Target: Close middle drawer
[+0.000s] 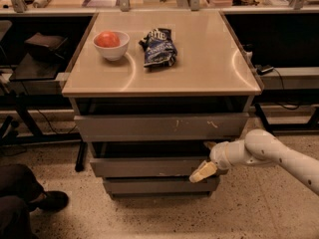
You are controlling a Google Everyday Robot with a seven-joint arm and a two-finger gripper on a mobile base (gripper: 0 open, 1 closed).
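Observation:
The middle drawer is a wide grey drawer with a plain front. It stands a little way out of the cabinet, with a dark gap above its front. My gripper, cream-tipped on a white arm coming from the right, is at the right end of that drawer front and touches it. Above is the top drawer front with pale scratch marks. Below is the narrower bottom front.
On the tan cabinet top stand a white bowl with a red fruit and a dark chip bag. A person's dark shoe and leg are at the lower left. Black shelving and cables flank the cabinet. The floor is speckled.

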